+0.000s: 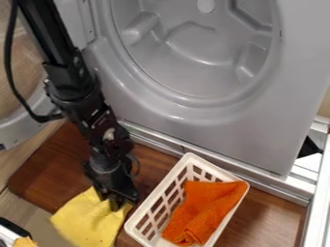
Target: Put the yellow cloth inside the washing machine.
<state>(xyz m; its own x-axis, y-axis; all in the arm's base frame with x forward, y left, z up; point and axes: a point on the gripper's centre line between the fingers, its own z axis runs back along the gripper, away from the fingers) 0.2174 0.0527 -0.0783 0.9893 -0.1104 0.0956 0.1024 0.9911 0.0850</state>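
Jaws: can't tell whether they're wide, narrow or holding fabric. Gripper (117, 201) is down at the upper right part of the yellow cloth (87, 222), touching it. Cloth is outside the washing machine (193, 108), crumpled, lower left of view, partly on the brown wooden board (48, 166). White slotted basket (188, 157) sits just right of the cloth, tilted in view, with a folded orange cloth (205, 208) inside against its right side. Arm comes in from upper left, black cable (9, 62) looped alongside. Machine's grey round opening is above the basket, door (11, 129) swung open at left edge. Pale rail (151, 137) runs along machine's base. Small yellow-orange item (24, 242) in bottom left corner, can't identify.
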